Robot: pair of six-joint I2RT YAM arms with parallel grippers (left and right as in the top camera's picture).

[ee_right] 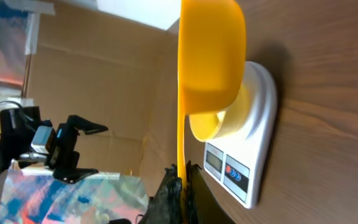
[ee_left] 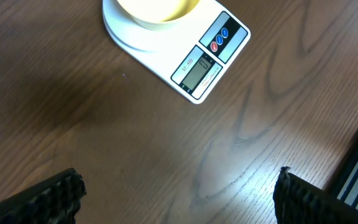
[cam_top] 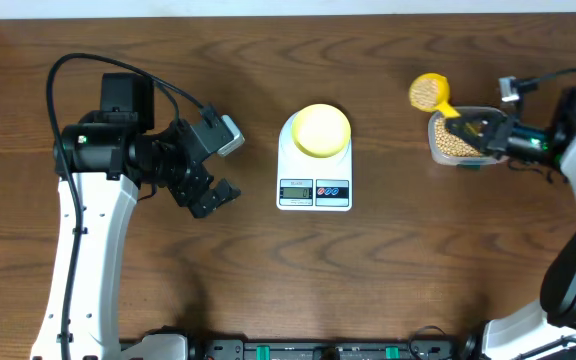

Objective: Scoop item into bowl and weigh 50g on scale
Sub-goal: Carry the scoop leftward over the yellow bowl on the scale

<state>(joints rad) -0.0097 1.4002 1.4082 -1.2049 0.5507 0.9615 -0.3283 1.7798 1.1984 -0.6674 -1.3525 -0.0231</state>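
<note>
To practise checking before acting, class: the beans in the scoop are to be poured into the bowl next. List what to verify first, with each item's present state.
1. Right gripper shut on the scoop handle: ok.
2. Beans in the scoop: ok.
3. Bowl on the scale: ok.
4. Scoop over the bowl: not ok; it hangs by the tub, off to the scale's right.
5. Left gripper open, apart from the scale: ok.
6. Display zeroed: ok.
</note>
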